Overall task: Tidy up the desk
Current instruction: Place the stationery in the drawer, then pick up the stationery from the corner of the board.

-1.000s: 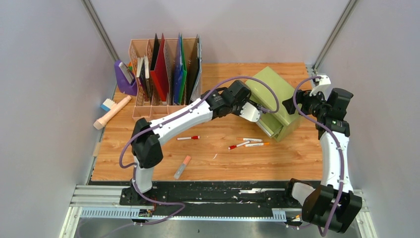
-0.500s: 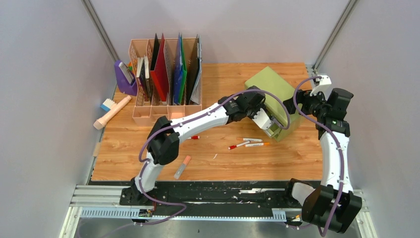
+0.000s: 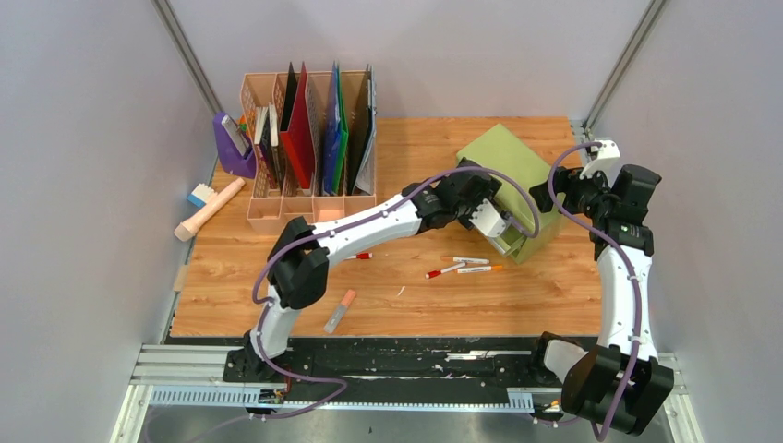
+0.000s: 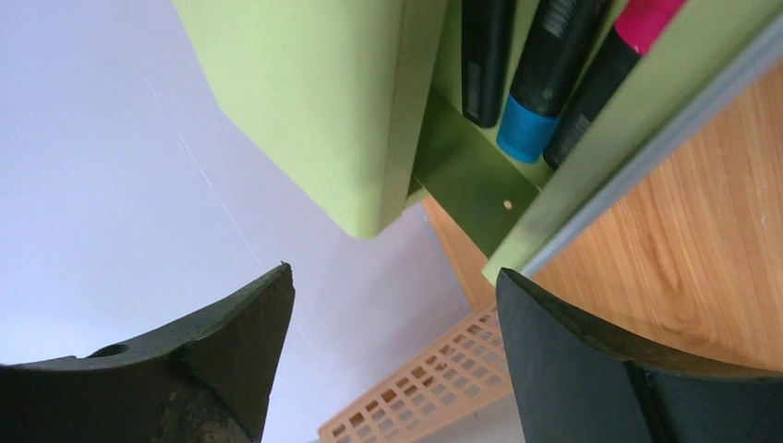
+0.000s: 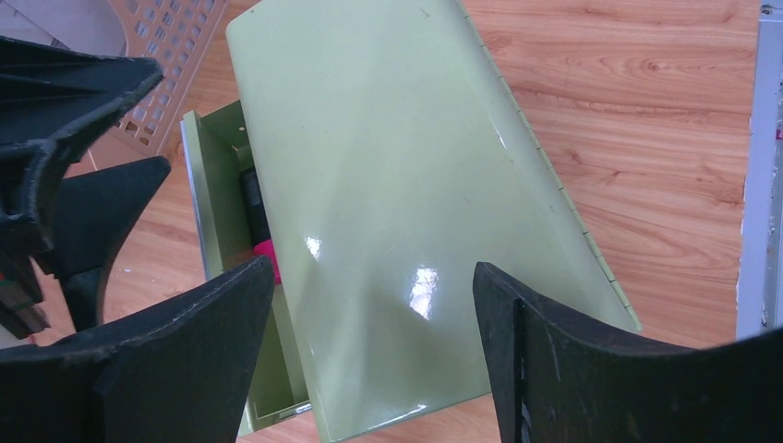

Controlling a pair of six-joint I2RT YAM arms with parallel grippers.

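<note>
Green cabinet drawer point(image 5: 277, 378), markers point(image 4: 554, 55) inside: my left gripper point(image 4: 392, 272) just opened, empty; right gripper point(image 5: 374, 268) open; pens point(image 3: 471, 266) remain on desk point(image 3: 554, 295).

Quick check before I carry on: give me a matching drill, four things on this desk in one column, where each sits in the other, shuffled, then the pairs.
Things:
1. file rack
2. green cabinet
3. orange-capped marker
4. pink-capped marker

Places:
A. right half of the desk, its drawer pulled out
B. inside the open drawer
C. back left corner, folders standing in it
D. lying alone nearest the front edge

Pairs: 1-C, 2-A, 3-D, 4-B
</note>
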